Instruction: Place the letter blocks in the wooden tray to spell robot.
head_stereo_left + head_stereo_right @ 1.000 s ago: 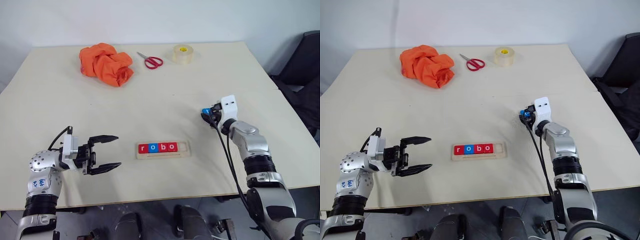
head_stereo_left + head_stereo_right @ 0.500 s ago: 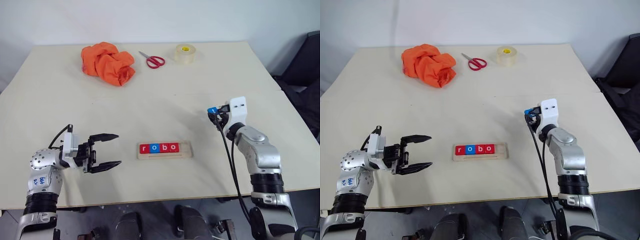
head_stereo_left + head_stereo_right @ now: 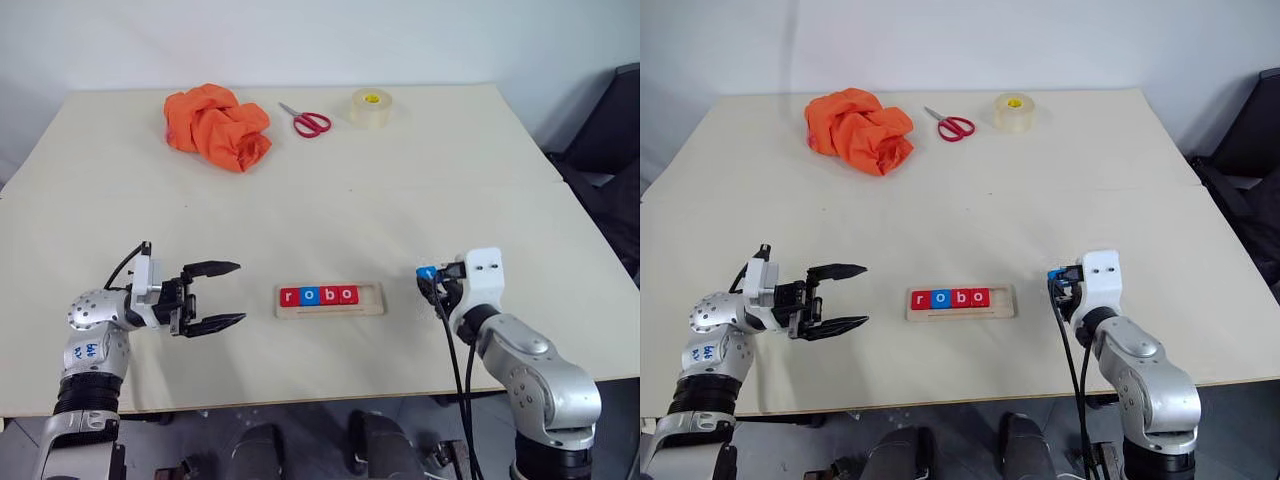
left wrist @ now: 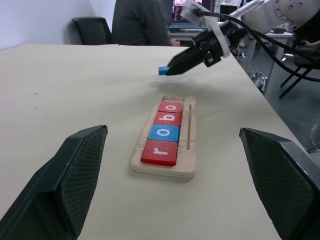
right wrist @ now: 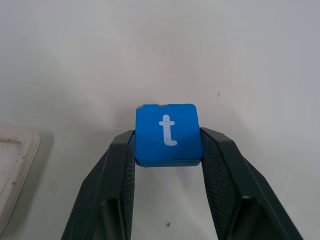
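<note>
right gripper pinching the blue t block in the air just right of the wooden tray, which holds r, o, b, o with the right-end slot free; left gripper spread wide, left of tray.

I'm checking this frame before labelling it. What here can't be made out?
- Right gripper, head views: its white wrist housing hides the fingers; the t block shows as a blue speck.
- Letters in the wooden tray, head views: too small to read surely.
- Person behind the table, left wrist view: cut off by the top edge.
</note>
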You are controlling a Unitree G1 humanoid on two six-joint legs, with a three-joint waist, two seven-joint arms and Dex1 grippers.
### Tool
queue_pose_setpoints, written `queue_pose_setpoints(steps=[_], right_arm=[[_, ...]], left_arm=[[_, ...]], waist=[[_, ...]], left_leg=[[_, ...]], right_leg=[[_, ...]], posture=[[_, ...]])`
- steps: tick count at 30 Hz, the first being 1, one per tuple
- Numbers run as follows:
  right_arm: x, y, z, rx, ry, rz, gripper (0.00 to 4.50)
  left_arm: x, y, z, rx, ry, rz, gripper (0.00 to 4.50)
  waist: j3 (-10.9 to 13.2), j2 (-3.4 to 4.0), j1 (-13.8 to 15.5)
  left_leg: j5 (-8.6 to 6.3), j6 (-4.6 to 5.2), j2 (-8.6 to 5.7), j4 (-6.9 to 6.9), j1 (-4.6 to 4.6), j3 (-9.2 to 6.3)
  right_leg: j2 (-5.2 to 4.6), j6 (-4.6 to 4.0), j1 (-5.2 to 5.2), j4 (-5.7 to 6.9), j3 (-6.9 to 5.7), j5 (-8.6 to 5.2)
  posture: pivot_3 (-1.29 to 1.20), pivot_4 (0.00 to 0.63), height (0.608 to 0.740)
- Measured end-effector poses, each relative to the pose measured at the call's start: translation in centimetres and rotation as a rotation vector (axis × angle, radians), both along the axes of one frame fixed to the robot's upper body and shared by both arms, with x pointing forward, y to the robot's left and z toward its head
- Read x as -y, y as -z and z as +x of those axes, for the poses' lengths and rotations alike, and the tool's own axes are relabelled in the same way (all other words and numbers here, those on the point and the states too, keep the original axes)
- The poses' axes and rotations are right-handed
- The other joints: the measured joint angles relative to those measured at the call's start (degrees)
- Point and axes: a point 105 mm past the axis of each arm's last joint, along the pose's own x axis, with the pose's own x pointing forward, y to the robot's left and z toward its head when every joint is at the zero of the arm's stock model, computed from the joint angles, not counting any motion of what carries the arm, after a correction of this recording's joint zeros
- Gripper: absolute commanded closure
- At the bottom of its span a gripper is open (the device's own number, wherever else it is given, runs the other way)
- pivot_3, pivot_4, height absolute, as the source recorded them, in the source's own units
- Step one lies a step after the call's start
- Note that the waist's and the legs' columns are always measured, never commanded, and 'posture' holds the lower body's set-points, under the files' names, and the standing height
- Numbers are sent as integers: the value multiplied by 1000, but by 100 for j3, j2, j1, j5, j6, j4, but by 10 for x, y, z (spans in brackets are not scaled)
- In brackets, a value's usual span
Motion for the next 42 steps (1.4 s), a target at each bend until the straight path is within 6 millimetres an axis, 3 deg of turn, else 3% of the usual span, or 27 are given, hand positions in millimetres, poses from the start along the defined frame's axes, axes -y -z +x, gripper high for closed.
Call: queue_pose_setpoints(steps=[8, 14, 19, 26, 33, 41, 42], right_arm=[[-1, -1, -5, -3, -15, -3, 52], [0, -17, -10, 37, -172, -131, 17], [-2, -33, -15, 72, -507, -369, 17], [3, -38, 0, 46, -841, -467, 17], [22, -26, 31, -36, -1003, -583, 17], [28, -10, 45, -103, -1135, -622, 17], [27, -10, 47, -101, -1144, -624, 188]], left_arm=[[-1, 0, 1, -2, -3, -3, 0], [0, -1, 2, 7, -3, 0, 0], [1, -1, 2, 7, 1, -2, 0], [5, 2, 1, 3, 12, -6, 0], [6, 9, -8, -7, 19, 2, 0], [7, 12, -19, -1, 32, 13, 0], [7, 12, -20, -2, 30, 13, 0]], waist=[[0, 0, 1], [0, 0, 4], [1, -2, 0], [1, -4, 0], [2, -4, -3], [2, -2, -2], [2, -2, -3]], left_leg=[[-1, 2, 0, 0, -2, 0], [-2, 3, -2, 0, -2, -5], [-4, 6, -3, 1, 2, -3], [-3, 6, -3, 5, 3, 3], [-2, 3, -3, 8, 2, 10], [10, -18, -3, 13, 3, 13], [10, -18, -2, 14, 3, 12]], right_leg=[[0, 0, 0, -3, 0, 0], [1, 0, 3, -5, -2, 0], [0, 3, 8, -11, -1, 1], [-1, 5, 8, -9, -1, 2], [-2, 7, 6, -10, 0, 3], [-3, 7, 5, -5, 1, 3], [-3, 7, 4, -3, 1, 3]], posture=[[0, 150, 740], [0, 150, 740], [0, 150, 740], [0, 150, 740], [0, 150, 740], [0, 150, 740], [0, 150, 740]])
